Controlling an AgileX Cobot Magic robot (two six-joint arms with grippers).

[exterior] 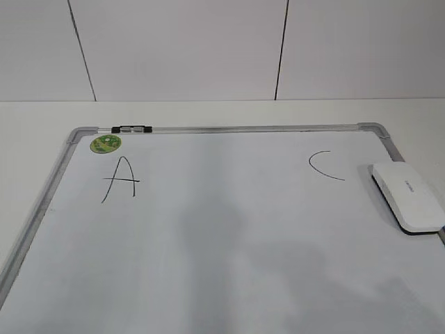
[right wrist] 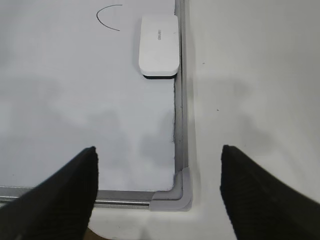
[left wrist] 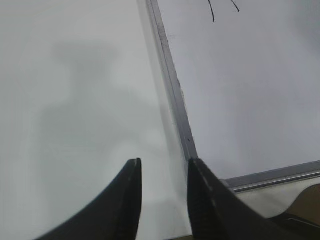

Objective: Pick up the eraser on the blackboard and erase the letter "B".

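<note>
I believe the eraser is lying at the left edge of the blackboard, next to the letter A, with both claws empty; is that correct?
Not quite: the eraser lies at the right edge of the blackboard, near the C, not the A, as the exterior view shows. The left claw and right claw are indeed empty.

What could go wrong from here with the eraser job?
No B shows between the A and C, so wiping again could smear either letter. The eraser lies against the board's right frame, so a pincer finger may strike the rail. The right pincer is open and empty.
</note>
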